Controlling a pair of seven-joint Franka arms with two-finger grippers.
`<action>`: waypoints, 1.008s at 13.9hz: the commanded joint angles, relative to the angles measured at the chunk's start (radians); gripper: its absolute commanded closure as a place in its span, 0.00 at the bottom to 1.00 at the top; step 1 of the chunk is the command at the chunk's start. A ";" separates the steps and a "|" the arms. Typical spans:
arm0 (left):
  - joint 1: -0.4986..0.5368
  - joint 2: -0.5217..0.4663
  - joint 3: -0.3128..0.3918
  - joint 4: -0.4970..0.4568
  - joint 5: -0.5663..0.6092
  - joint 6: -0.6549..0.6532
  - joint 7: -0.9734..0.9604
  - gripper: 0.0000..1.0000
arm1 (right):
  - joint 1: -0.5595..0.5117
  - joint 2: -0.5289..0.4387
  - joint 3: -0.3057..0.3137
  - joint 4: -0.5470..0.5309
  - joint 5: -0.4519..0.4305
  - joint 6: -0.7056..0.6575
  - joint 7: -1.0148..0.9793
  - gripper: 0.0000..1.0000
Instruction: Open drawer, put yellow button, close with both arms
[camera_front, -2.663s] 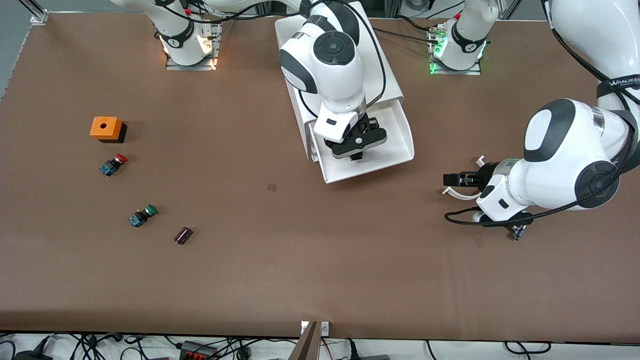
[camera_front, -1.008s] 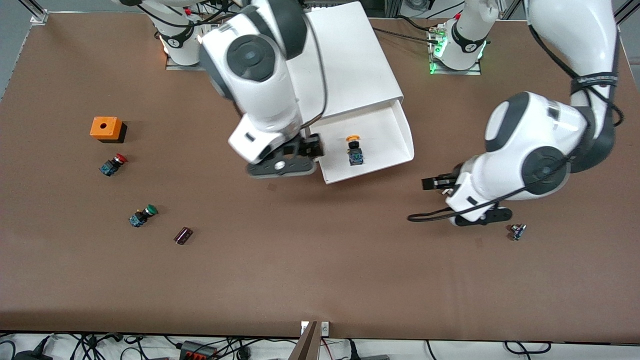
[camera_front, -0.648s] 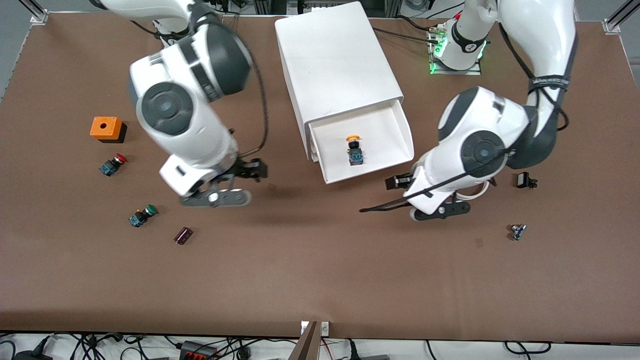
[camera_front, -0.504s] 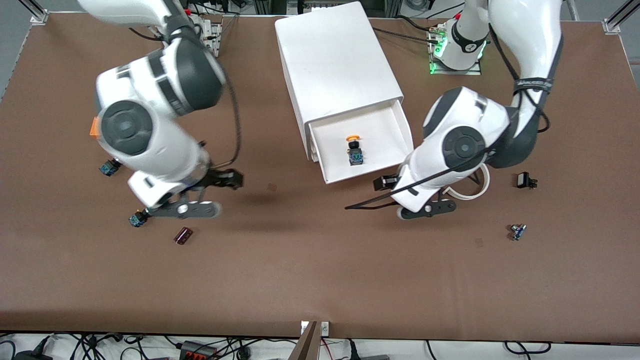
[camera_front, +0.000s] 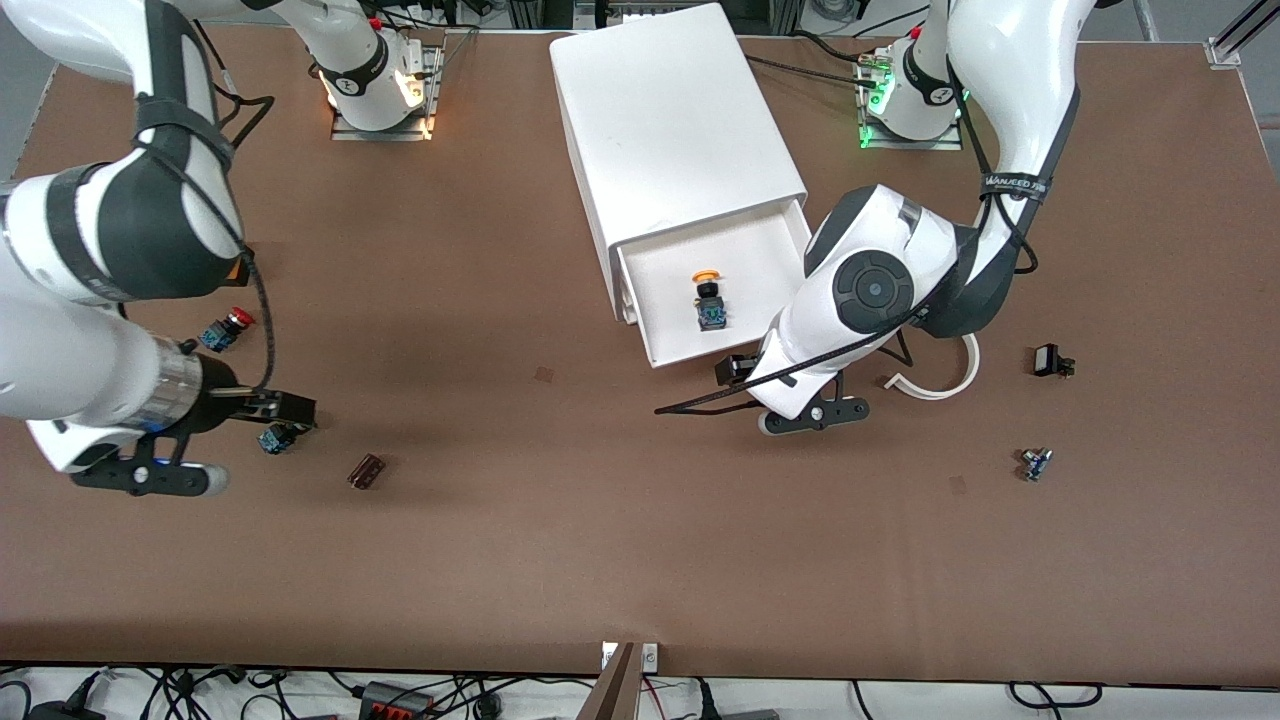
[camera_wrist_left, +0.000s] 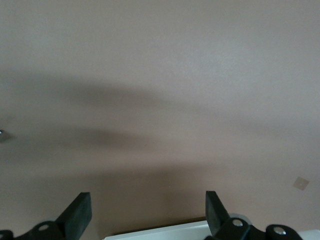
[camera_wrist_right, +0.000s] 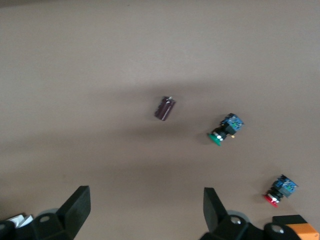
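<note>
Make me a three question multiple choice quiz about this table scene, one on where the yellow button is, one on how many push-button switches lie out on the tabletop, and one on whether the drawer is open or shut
1. Where is the yellow button?
A. On the bare tabletop
B. In the drawer
C. In the right gripper

2. How many push-button switches lie on the table itself?
A. Two
B. None
C. Four

3. What state is the drawer in?
A. Pushed fully shut
B. Pulled out of the cabinet
C. Lifted off the table

Key: 1 B, the yellow-capped switch stands on the drawer's white floor. 2 A, only the red-capped switch and the green-capped switch lie there, toward the right arm's end. 3 B, the tray sticks out with its floor showing; the open left gripper is just at its front edge, and the open right gripper is over the green-capped switch.
</note>
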 joint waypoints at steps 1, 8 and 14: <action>-0.010 -0.015 -0.002 -0.045 0.030 0.019 -0.037 0.00 | -0.053 -0.069 0.017 -0.029 -0.001 -0.015 -0.012 0.00; -0.004 -0.084 -0.045 -0.152 0.019 0.007 -0.071 0.00 | -0.142 -0.327 0.017 -0.320 -0.003 0.096 -0.095 0.00; -0.004 -0.156 -0.118 -0.267 0.019 0.007 -0.178 0.00 | -0.191 -0.432 -0.003 -0.416 -0.001 0.090 -0.229 0.00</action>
